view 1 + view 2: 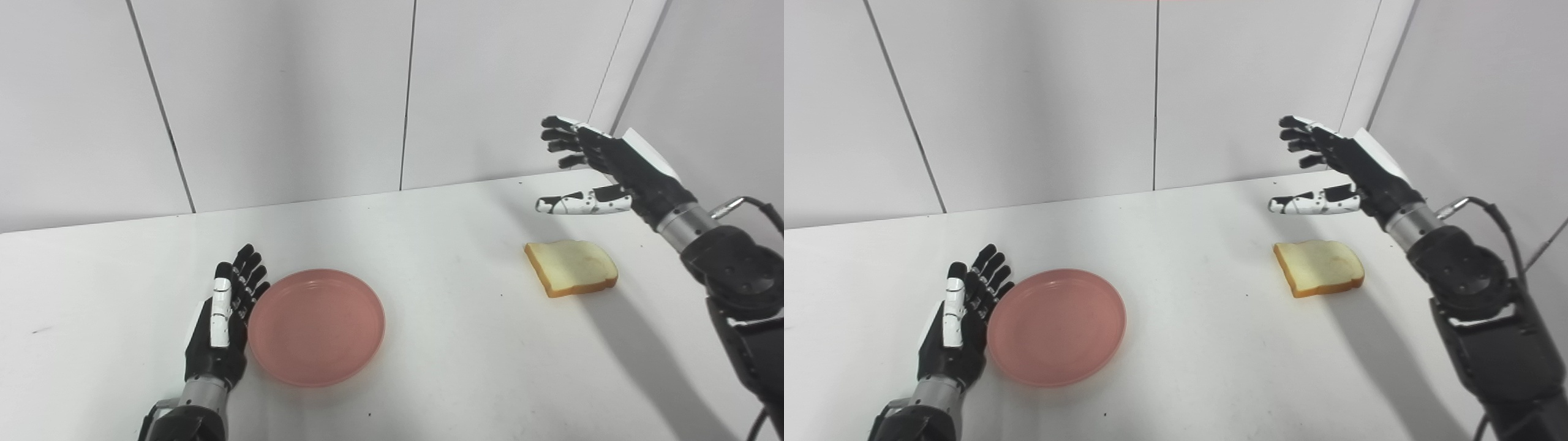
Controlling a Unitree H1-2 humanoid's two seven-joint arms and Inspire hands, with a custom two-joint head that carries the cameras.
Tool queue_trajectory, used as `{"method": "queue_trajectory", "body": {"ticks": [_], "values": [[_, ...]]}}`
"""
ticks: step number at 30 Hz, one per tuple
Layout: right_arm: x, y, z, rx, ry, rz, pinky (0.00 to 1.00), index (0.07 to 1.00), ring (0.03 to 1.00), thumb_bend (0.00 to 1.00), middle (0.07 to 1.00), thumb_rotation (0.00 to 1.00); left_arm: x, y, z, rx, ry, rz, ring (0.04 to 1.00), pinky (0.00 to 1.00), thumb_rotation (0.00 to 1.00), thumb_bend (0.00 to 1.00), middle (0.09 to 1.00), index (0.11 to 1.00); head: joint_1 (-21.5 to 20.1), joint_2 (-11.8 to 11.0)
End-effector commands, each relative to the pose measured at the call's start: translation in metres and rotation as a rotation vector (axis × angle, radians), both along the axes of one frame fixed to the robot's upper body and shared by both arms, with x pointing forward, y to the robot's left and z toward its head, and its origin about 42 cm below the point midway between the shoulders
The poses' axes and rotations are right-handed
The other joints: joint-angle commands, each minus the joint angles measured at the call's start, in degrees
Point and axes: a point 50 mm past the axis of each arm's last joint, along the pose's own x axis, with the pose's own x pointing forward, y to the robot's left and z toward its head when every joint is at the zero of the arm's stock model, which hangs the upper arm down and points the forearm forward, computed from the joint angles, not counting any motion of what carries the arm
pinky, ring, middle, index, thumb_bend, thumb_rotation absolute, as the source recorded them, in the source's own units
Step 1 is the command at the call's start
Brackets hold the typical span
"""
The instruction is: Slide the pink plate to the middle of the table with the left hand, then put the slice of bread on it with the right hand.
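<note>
— While the left hand lies flat with fingers spread, grasping nothing, where is the pink plate?
— Touching its right side, left of counter centre; right hand hovers released above the bread.

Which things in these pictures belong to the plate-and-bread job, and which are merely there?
Belonging to the job:
pink plate, empty
slice of bread, flat on the table
left hand, open, against the plate's left rim
right hand, open, raised above the bread

Merely there:
white table
panelled wall
Nothing else lies about.
</note>
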Motion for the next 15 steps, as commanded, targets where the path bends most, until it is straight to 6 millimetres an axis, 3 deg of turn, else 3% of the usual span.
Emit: {"method": "queue_trajectory", "body": {"ticks": [1,3,9,15], "values": [[-0.002,-0.010,0.021,-0.108,-0.047,-0.005,0.72,0.842,0.819,0.76,0.844,0.23,0.004,0.003,0.003,0.014,-0.001,0.006,0.969,0.94,0.99,0.65,0.967,0.918,0.08,0.08],[-0.002,-0.017,0.022,-0.154,-0.037,-0.029,0.74,0.828,0.820,0.78,0.833,0.18,0.004,0.003,0.003,0.021,-0.003,0.002,0.967,0.94,0.99,0.65,0.967,0.921,-0.61,0.13],[0.000,-0.032,0.022,-0.289,0.043,-0.104,0.84,0.824,0.875,0.83,0.833,0.16,0.005,0.009,0.004,0.021,0.005,0.004,0.968,0.96,1.00,0.66,0.968,0.917,-2.68,-0.23],[0.010,-0.043,0.023,-0.394,0.155,-0.101,0.94,0.891,0.937,0.89,0.880,0.14,0.005,0.014,0.007,0.004,0.002,-0.003,0.986,0.98,0.98,0.66,0.981,0.930,-4.10,-0.26]]}}
